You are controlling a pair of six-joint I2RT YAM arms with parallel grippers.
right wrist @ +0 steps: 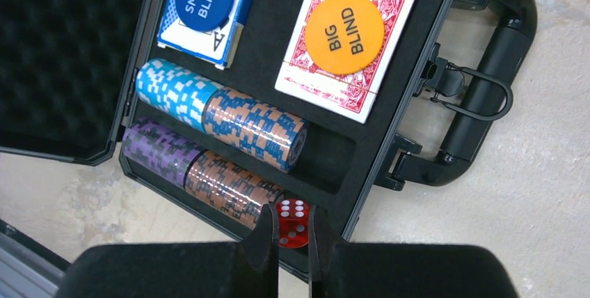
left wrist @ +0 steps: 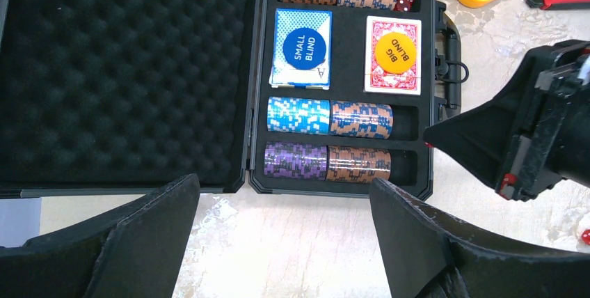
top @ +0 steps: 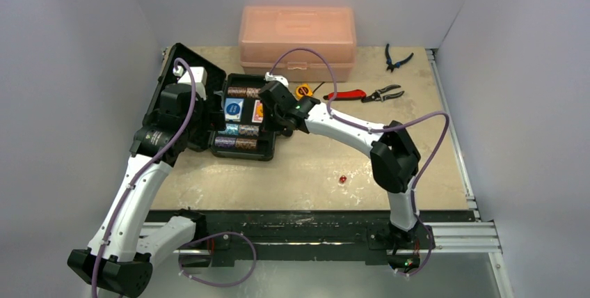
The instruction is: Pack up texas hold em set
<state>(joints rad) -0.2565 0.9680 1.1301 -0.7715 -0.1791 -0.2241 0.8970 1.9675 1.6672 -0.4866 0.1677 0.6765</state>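
Die (right wrist: 293, 223) (red) — in right gripper (right wrist: 291, 234)

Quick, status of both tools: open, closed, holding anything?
Left tool: open, holding nothing.
Right tool: closed on a red die.

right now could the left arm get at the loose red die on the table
Probably yes. The left gripper is open and empty, and the case's chip tray, then bare table, lies between it and the loose red die. The right arm works at the case farther back, so it should not block.
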